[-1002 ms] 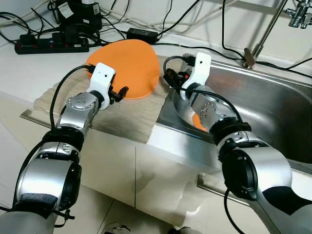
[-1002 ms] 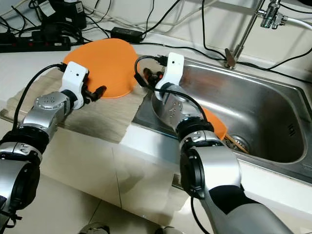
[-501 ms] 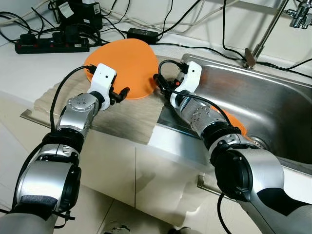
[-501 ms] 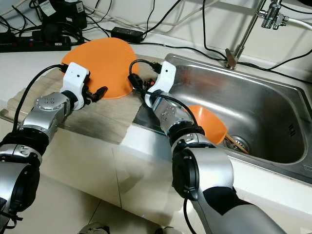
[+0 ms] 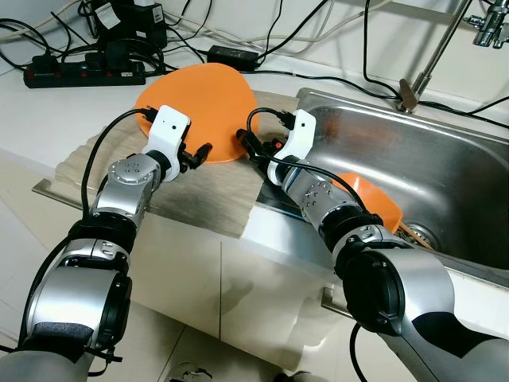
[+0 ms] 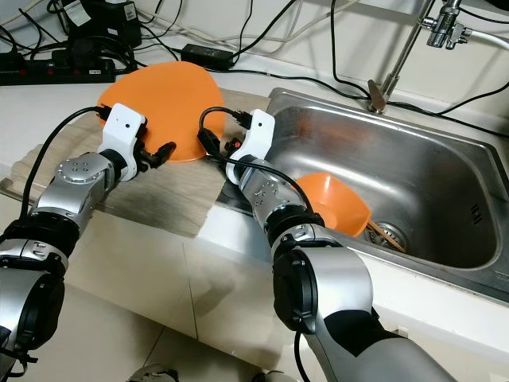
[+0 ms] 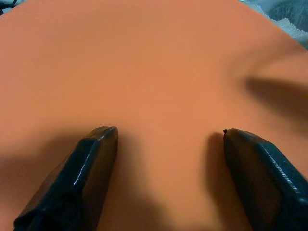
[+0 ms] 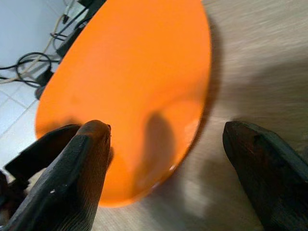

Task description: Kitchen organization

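Moved: right gripper has swung from the sink to the orange plate's 3 o'clock edge.
Right gripper: fingers spread, holding nothing.
Left gripper: fingers apart at the plate's 6 o'clock edge.
Plate: on a beige mat.
Sink: orange bowl inside.

Orange plate lies by both grippers; cables crowd the counter behind.

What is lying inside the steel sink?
An orange bowl lies tilted inside the steel sink, near the drain. The right arm covers part of the sink's near left corner, so anything there cannot be seen.
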Available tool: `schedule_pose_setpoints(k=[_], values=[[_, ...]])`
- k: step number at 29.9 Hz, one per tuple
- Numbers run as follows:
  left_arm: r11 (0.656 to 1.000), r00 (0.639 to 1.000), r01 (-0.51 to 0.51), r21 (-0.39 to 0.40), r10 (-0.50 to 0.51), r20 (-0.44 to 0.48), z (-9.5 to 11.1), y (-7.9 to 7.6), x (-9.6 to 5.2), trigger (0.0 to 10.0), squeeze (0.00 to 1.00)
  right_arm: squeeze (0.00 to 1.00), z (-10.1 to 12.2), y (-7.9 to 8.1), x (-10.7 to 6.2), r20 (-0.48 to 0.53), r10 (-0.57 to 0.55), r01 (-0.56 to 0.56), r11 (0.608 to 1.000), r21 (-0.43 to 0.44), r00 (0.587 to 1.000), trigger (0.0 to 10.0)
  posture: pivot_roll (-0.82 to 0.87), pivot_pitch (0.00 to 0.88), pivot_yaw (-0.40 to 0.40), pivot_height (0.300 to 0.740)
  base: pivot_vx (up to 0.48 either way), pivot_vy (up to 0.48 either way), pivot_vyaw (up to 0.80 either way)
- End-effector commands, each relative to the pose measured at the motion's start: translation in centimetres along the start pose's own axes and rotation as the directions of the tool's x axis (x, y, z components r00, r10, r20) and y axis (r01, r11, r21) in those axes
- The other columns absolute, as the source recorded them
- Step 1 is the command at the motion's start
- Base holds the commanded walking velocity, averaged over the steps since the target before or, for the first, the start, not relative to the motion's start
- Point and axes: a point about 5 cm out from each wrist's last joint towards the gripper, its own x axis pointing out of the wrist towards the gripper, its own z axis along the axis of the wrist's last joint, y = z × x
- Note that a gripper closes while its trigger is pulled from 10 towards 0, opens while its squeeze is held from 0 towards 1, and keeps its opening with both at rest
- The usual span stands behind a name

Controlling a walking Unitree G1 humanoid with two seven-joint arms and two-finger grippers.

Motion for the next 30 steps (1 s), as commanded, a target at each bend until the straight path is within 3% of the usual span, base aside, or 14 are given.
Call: schedule_pose_setpoints(k=[1, 3, 4, 5, 6, 7, 30], values=[[0.997, 0.987, 0.078, -0.007, -0.078, -0.143, -3.4, -1.74, -0.2, 10.0, 0.0, 0.0, -0.52, -0.14, -0.09, -0.016, 0.008, -0.008, 1.0, 0.028, 1.0, 10.0, 0.0, 0.06, -0.094, 0.74, 0.0, 0.0, 0.0], [0.997, 0.987, 0.079, -0.007, -0.079, -0.142, -3.4, -1.73, -0.22, 10.0, 0.0, 0.0, -0.46, -0.22, -0.11, -0.011, 0.006, -0.005, 0.999, 0.046, 1.0, 9.8, 0.0, 0.06, -0.094, 0.74, 0.0, 0.0, 0.0], [0.997, 0.987, 0.079, -0.007, -0.08, -0.142, -3.41, -1.72, -0.23, 10.0, 0.0, 0.0, -0.39, -0.3, -0.14, -0.006, 0.003, -0.002, 0.999, 0.053, 1.0, 5.1, 0.0, 0.059, -0.094, 0.74, 0.0, 0.0, 0.0], [0.997, 0.987, 0.079, -0.007, -0.08, -0.141, -3.4, -1.71, -0.23, 10.0, 0.0, 0.0, -0.33, -0.38, -0.16, -0.003, 0.0, 0.0, 0.998, 0.059, 1.0, 5.1, 0.0, 0.06, -0.093, 0.74, 0.0, 0.0, 0.0], [0.997, 0.987, 0.079, -0.007, -0.08, -0.141, -3.4, -1.71, -0.23, 10.0, 0.0, 0.0, -0.3, -0.45, -0.19, -0.001, -0.001, 0.001, 0.998, 0.062, 1.0, 0.8, 0.0, 0.06, -0.093, 0.74, 0.0, 0.0, 0.0], [0.997, 0.987, 0.079, -0.007, -0.079, -0.141, -3.4, -1.7, -0.24, 10.0, 0.0, 0.0, -0.27, -0.5, -0.21, 0.001, 0.001, -0.001, 0.998, 0.068, 1.0, 0.0, 0.0, 0.06, -0.093, 0.74, 0.0, 0.0, 0.0], [0.997, 0.987, 0.081, -0.001, -0.081, -0.14, -3.33, -1.78, -0.15, 10.0, 0.0, 0.0, 0.03, -0.82, -0.37, 0.009, 0.019, -0.019, 0.996, 0.09, 1.0, 0.0, 0.0, 0.057, -0.091, 0.74, 0.0, 0.0, 0.0]])
